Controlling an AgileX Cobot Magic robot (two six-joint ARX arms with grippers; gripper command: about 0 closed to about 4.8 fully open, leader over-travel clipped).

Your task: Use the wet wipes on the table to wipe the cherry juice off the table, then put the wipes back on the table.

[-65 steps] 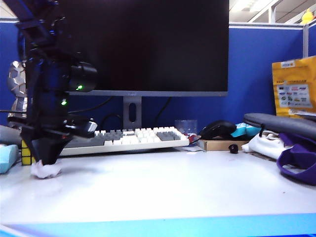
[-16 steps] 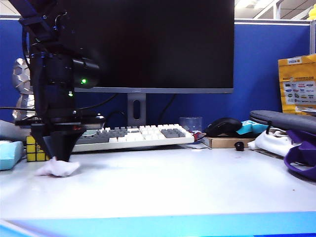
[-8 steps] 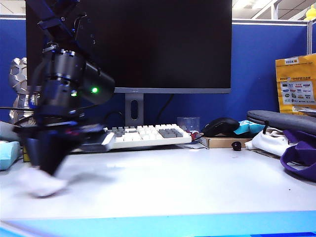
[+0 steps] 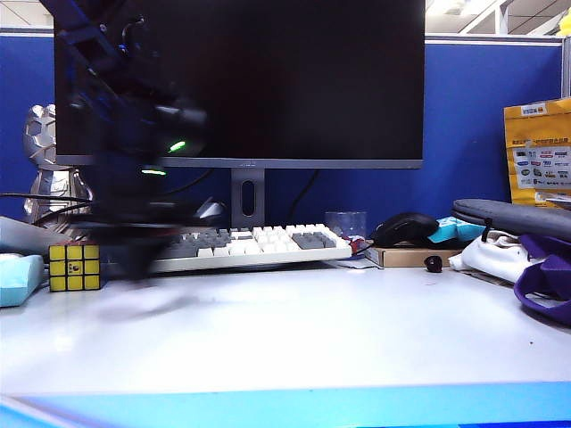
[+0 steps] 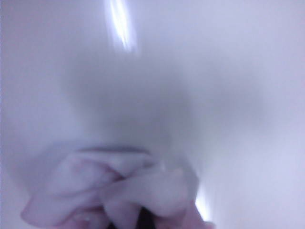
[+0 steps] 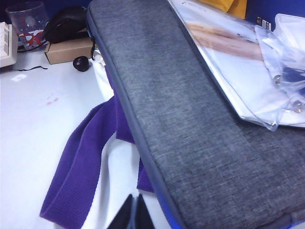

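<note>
Left gripper [image 5: 143,220] clenched on wipes [image 5: 119,188] above table [image 5: 228,95].
Soft, light tissue, pinched mid-bunch; right gripper [image 6: 133,214] closed, idle.

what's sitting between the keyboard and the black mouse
A clear glass cup stands between the keyboard and the black mouse, seen in the exterior view.

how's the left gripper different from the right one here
The left gripper is shut on the wet wipes above the white table; the right gripper holds nothing, over a grey sleeve and purple strap. The left arm is blurred; the right view is sharp. Both are shut.
</note>
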